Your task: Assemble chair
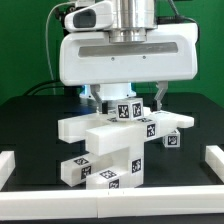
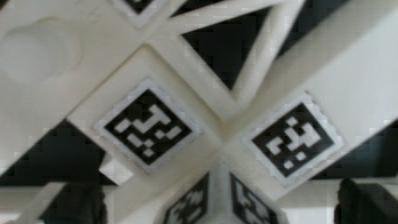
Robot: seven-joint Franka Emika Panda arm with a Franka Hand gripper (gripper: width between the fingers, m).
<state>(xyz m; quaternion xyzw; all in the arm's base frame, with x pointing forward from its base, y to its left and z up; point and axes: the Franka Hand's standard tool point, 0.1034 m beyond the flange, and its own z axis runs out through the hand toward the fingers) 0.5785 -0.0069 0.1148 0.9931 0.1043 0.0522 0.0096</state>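
The chair parts (image 1: 112,140) are matte white blocks with black-and-white tags, stacked together in the middle of the black table. A tagged post (image 1: 126,111) sticks up at the top of the stack. My gripper (image 1: 128,100) hangs right over it, with one finger on each side of the post and the jaws set wide. In the wrist view the X-braced panel (image 2: 214,110) fills the picture at very close range. The tagged post (image 2: 222,200) stands between my dark fingertips (image 2: 68,205), with a gap on each side of it. The gripper (image 2: 217,207) is open.
Plain white border rails lie at the exterior view's left (image 1: 10,165), right (image 1: 214,160) and front (image 1: 110,207). Another tagged piece (image 1: 172,135) juts out from the stack toward the exterior view's right. Cables hang behind the arm.
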